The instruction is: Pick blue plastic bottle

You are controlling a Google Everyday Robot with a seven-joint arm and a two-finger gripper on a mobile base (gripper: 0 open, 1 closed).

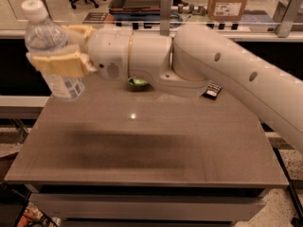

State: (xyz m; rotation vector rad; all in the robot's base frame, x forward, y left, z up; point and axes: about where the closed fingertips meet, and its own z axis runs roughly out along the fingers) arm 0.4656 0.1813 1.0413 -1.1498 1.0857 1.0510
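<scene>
my hand (56, 51) is clamped across the middle of the clear bluish plastic bottle with the white cap (46, 36), held above the far left corner of the brown worktop (142, 145). i judge its smooth wall could slip or buckle under the squeeze. its long axis is near upright, cap up, leaning slightly left.

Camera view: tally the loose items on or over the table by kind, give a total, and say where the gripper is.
Bottles: 1, the blue plastic bottle, clamped in the gripper at the left side of the table.
Bags: 1, the green snack bag, mostly hidden behind the arm.
Bars: 1, the black candy bar.
Total: 3.
</scene>
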